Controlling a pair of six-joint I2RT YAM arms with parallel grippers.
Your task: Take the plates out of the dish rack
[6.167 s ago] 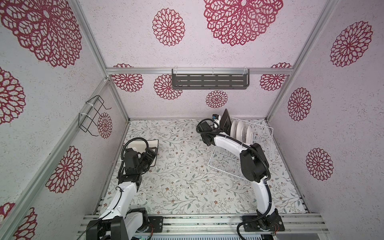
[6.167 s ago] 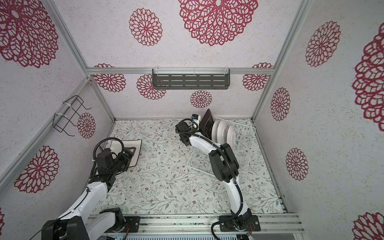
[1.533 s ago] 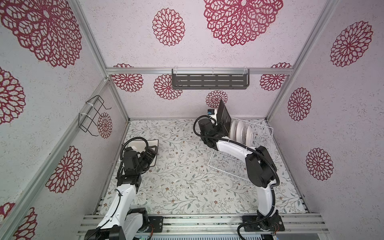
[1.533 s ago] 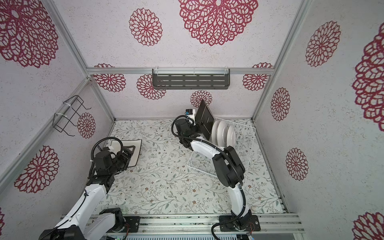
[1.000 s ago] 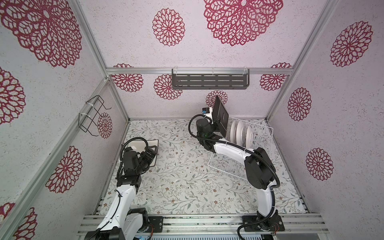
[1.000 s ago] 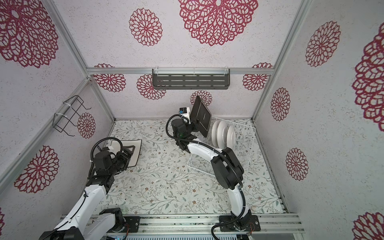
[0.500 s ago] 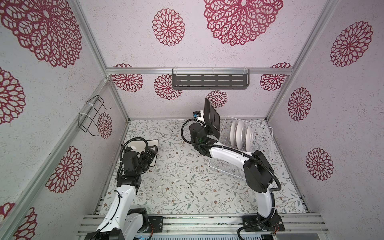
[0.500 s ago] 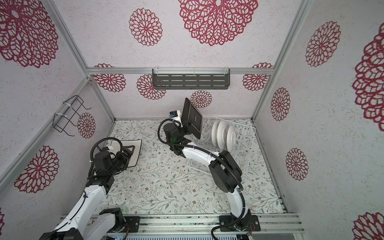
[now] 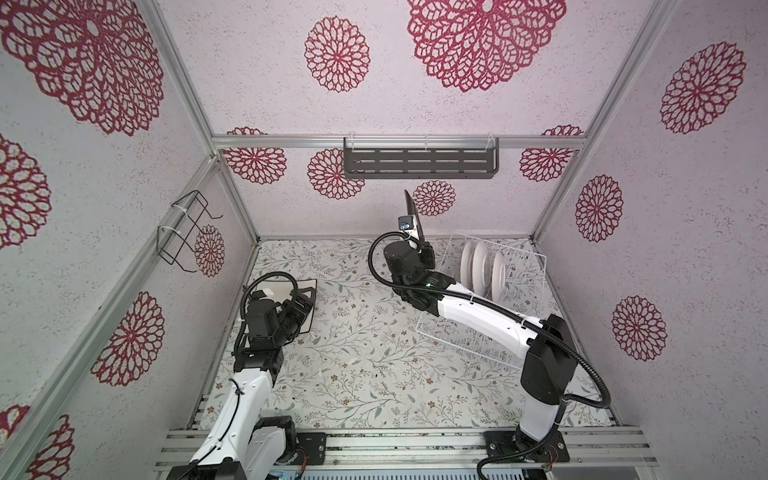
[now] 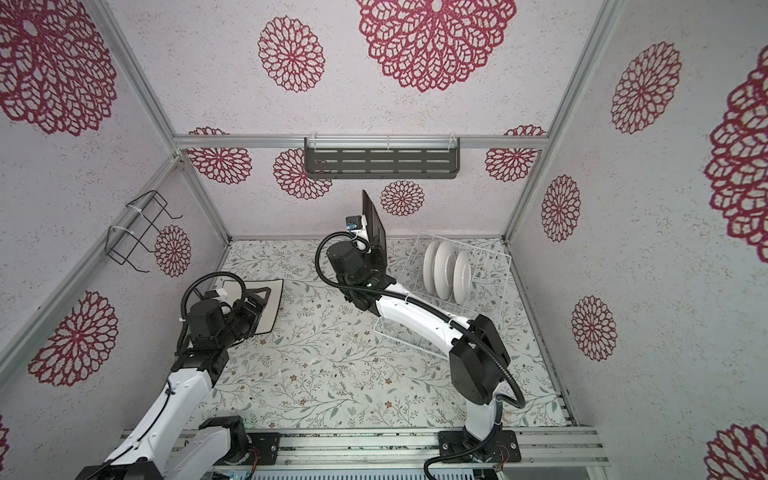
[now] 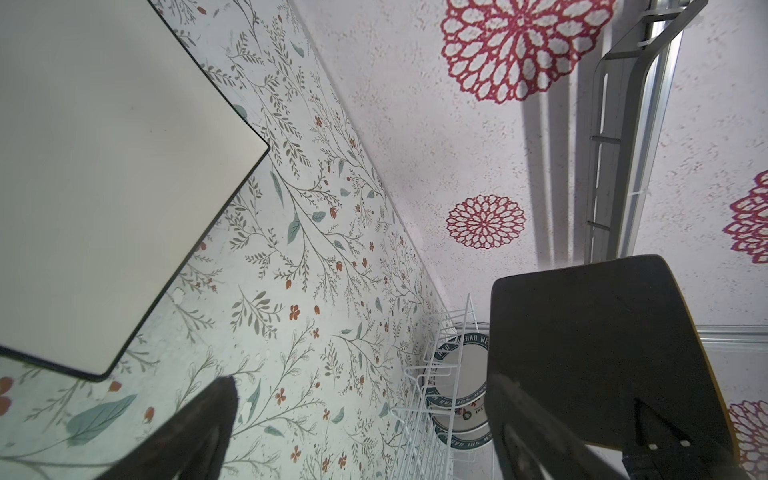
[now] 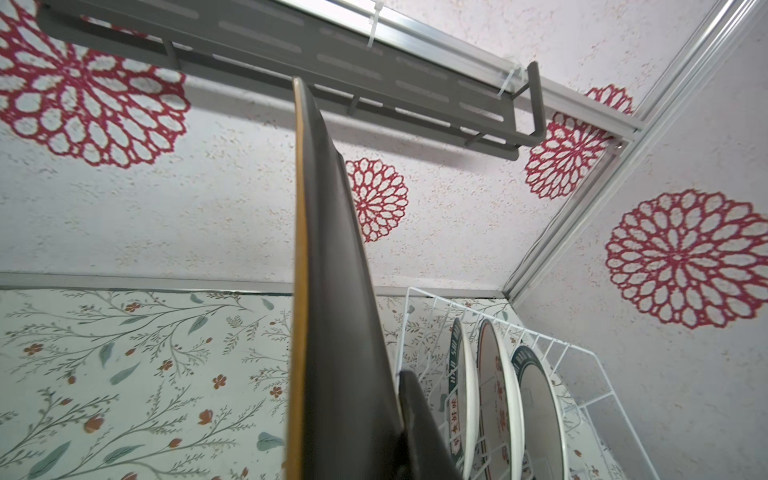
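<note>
1. Far across the table point(image 9: 353, 374), just left of the dish rack point(image 9: 540, 259), the right arm point(image 9: 478, 309) reached out with its wrist turned upward.
2. Right jaws were clamped on the lower edge of the square black plate point(image 9: 412, 212), holding it upright, raised off the table.
3. At near left, the left arm point(image 9: 266, 328) was bent; the left jaws gaped wide, holding nothing, at the edge of the square white plate point(image 9: 272, 287) lying flat.
4. Three round plates point(image 9: 482, 270) stood on edge in the rack.
5. Only the wrist views showed a lettered teal rim point(image 11: 469, 338) and red characters point(image 12: 455, 415).
</note>
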